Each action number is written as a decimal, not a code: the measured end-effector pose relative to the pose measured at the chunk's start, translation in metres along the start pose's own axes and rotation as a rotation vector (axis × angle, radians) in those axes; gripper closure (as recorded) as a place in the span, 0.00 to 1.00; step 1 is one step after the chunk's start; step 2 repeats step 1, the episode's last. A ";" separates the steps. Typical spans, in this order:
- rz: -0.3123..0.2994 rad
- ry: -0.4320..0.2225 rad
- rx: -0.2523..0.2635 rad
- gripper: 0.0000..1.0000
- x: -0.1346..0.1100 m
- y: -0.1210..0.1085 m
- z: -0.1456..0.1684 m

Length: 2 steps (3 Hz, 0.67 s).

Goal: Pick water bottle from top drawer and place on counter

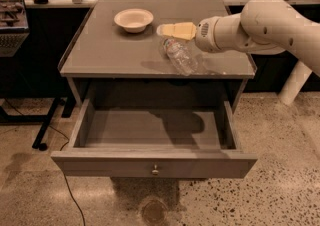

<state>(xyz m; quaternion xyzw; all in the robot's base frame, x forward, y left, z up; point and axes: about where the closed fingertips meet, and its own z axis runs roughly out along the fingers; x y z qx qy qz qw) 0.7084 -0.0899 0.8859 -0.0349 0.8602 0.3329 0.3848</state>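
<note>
The water bottle (180, 56) lies tilted on the counter (115, 50), near its front right, with its neck toward the back left. My gripper (175, 30) hovers just above the bottle's neck end, reaching in from the right on the white arm (260, 25). I cannot see whether it touches the bottle. The top drawer (152, 162) is pulled fully open below the counter and its inside holds nothing. Its small round knob (155, 170) is at the centre of the front panel.
A small white bowl (133, 19) sits on the counter at the back left of the bottle. A dark table with items stands at the far left (12, 15). A cable (65, 190) runs across the speckled floor at the left.
</note>
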 end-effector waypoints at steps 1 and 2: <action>0.000 0.000 0.000 0.00 0.000 0.000 0.000; 0.000 0.000 0.000 0.00 0.000 0.000 0.000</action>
